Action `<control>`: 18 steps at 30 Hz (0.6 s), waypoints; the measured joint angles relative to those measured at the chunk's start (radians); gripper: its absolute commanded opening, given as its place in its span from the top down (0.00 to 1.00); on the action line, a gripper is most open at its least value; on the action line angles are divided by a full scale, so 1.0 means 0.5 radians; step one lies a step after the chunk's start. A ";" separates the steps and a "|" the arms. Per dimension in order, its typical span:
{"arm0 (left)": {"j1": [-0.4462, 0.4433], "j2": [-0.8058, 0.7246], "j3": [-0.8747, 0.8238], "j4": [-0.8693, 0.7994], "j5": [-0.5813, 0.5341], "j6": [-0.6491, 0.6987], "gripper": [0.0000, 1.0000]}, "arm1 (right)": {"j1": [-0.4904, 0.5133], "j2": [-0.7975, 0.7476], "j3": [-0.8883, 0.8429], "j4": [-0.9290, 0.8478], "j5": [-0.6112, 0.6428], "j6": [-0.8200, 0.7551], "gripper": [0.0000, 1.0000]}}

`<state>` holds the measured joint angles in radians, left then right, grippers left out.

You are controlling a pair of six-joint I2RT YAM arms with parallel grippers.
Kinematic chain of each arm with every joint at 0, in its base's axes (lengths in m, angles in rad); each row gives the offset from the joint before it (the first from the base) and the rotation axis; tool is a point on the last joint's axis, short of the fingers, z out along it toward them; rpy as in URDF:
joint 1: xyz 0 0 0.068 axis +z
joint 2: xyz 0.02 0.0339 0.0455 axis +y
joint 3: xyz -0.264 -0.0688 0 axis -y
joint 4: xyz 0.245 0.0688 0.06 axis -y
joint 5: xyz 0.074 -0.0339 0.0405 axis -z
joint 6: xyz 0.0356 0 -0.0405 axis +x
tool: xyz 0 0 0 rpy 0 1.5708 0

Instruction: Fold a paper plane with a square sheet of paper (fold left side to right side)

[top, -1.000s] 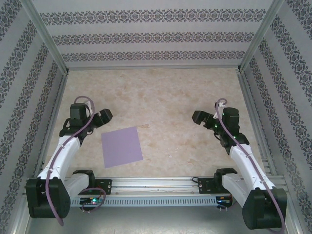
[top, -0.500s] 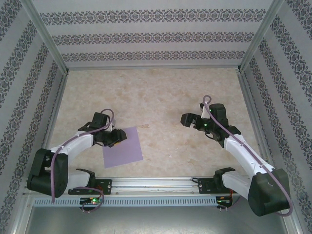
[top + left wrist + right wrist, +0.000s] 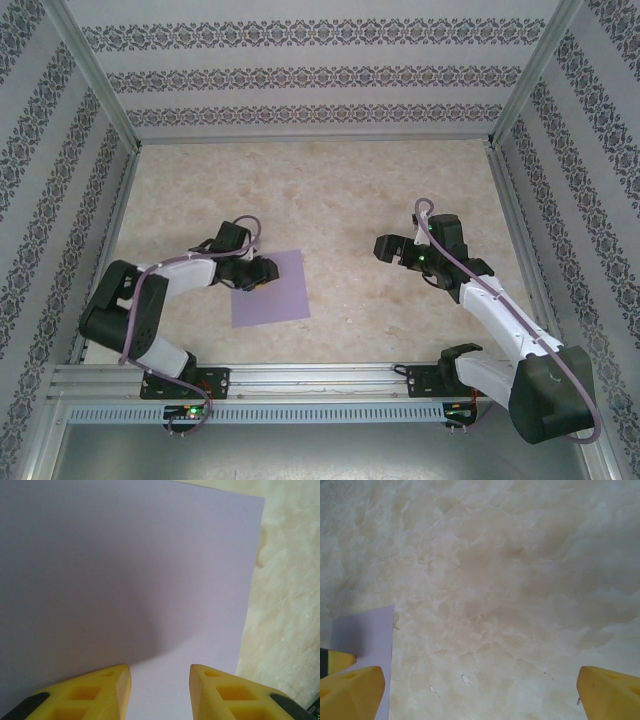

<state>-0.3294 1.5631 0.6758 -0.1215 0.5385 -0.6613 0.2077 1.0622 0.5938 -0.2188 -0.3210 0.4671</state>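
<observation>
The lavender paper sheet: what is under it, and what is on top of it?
The sheet lies flat on the marbled table; that part is hidden. The left hand is over its left edge; touching or not, I cannot tell.

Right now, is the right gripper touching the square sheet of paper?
Apart. The top external view shows it: the right gripper hangs open to the right of the square sheet of paper, with bare table between them.
</observation>
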 measured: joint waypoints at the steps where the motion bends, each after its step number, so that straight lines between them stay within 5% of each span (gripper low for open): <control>1: -0.024 0.066 0.061 0.018 0.001 -0.001 0.63 | 0.000 0.000 0.001 -0.011 0.014 -0.004 0.02; 18: -0.311 0.892 1.027 0.175 -0.053 0.002 0.66 | 0.000 0.031 0.029 -0.182 0.140 -0.053 0.05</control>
<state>-0.4850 2.0090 1.1893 -0.0338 0.5117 -0.6605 0.2077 1.0775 0.6083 -0.3096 -0.2512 0.4404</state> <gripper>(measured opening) 0.337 0.953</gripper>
